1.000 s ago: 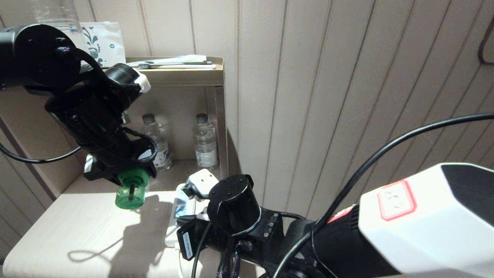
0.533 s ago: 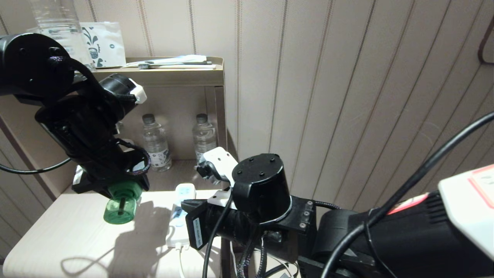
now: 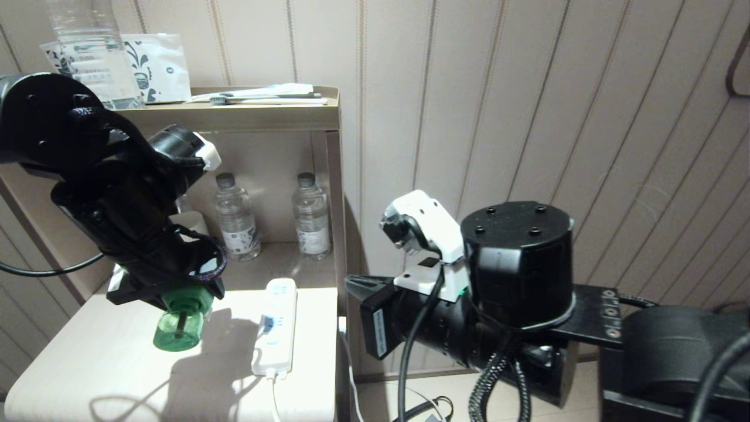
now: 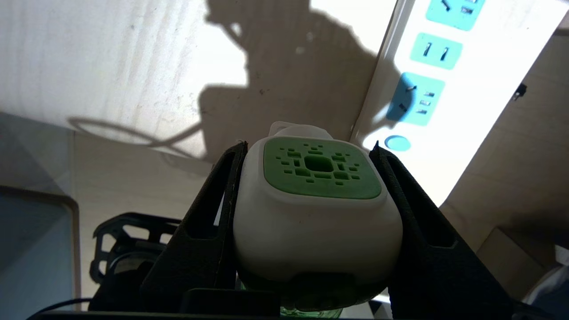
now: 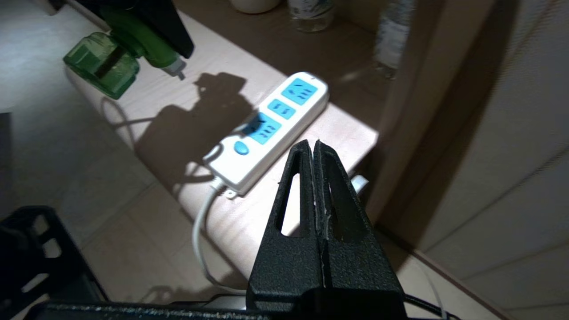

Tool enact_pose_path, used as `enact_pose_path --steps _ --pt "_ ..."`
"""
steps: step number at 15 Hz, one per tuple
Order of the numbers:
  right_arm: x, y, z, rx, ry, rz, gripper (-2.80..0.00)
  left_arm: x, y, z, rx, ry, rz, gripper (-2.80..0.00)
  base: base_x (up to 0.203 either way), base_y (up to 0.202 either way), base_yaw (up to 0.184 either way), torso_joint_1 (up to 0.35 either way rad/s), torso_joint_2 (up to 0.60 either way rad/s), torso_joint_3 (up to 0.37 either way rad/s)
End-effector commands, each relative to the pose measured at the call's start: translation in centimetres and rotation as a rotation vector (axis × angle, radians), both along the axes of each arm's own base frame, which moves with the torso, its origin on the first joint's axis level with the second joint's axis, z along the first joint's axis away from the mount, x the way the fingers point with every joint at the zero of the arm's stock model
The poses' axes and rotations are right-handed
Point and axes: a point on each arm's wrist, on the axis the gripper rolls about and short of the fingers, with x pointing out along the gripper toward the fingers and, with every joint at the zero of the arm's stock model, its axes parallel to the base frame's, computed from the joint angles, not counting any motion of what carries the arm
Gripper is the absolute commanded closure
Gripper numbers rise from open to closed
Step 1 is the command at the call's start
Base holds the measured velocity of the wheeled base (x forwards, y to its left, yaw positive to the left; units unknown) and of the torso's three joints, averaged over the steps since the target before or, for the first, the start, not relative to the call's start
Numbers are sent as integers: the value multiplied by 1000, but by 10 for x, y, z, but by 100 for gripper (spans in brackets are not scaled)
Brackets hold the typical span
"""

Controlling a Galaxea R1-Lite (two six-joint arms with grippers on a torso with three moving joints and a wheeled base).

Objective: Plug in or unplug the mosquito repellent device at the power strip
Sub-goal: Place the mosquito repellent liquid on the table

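The right pincer [image 5: 314, 149] was clenched on nothing, off the desk [image 3: 88, 357] edge. The left pincer [image 4: 311, 178] grasped the mosquito repellent device [image 3: 179, 319] above the desk, apart from the power strip [image 3: 276, 325]. Judged advisable: the device's prongs were to be squared over one socket before lowering.

no legible text or labels anywhere
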Motion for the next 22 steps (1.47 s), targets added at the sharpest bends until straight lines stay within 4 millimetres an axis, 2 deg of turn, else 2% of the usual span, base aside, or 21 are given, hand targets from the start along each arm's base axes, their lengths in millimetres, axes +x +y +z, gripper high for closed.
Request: enact_pose_path --steps 1,3,6,9,11,13,16,18,19,20,22 --pt "-15 -27 19 15 -68 -74 0 -3 1 -6 -3 -9 -1 0 0 0 0 0 0 0" --pt "-28 -54 24 -20 -115 -171 0 -4 2 -7 -3 -18 -10 0 0 0 0 0 0 0" --pt "-43 -115 29 -60 -150 -375 0 -7 3 -3 -9 -33 -17 0 0 0 0 0 0 0" --pt "-49 -174 27 -123 -172 -764 0 -6 3 -2 -15 -37 -19 0 0 0 0 0 0 0" --pt "-72 -210 22 -140 -205 -939 0 -6 3 -2 -12 -36 -24 0 0 0 0 0 0 0" --pt "-100 -236 12 -153 -235 -1084 0 -5 6 -2 -8 -39 -26 0 0 0 0 0 0 0" --pt "-150 -262 -11 -150 -280 -1254 0 -5 6 -3 -11 -32 -27 0 0 0 0 0 0 0" --pt "-181 -269 -29 -190 -289 -1351 0 -2 5 -4 -11 -33 -27 0 0 0 0 0 0 0" --pt "-193 -269 -37 -205 -301 -1343 0 -3 5 -3 -11 -38 -32 0 0 0 0 0 0 0" --pt "-205 -268 -47 -196 -336 -1256 0 -2 5 -3 -11 -39 -38 0 0 0 0 0 0 0" --pt "-214 -263 -71 -190 -378 -1035 0 -1 4 -4 -14 -33 -38 0 0 0 0 0 0 0"
